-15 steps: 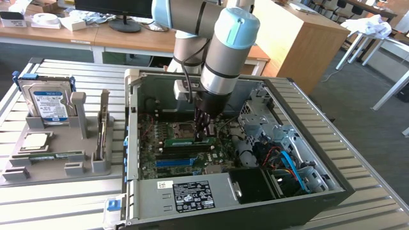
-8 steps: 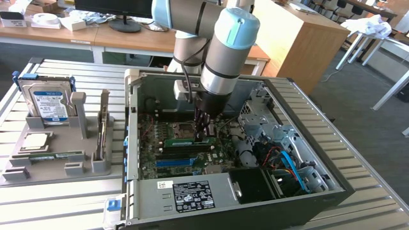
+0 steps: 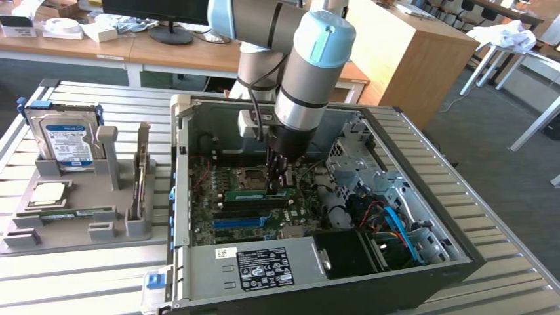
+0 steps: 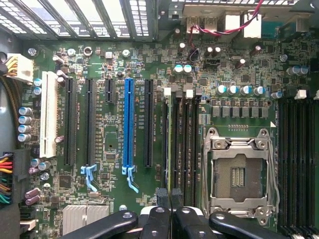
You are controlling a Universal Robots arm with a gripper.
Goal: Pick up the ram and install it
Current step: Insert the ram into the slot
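The ram is a thin green stick standing on edge in a memory slot of the motherboard, beside the CPU socket. My gripper reaches down into the open computer case and is near the stick's middle. In the wrist view the ram appears edge-on as a thin greenish line running along the slot and in between the black fingertips. The gripper is shut on it, its jaws nearly together.
On a grey holder at the exterior view's left stand a hard drive, a square silver processor and another green stick. Case walls, the power supply and cables surround the board. A blue slot and empty CPU socket flank the memory slots.
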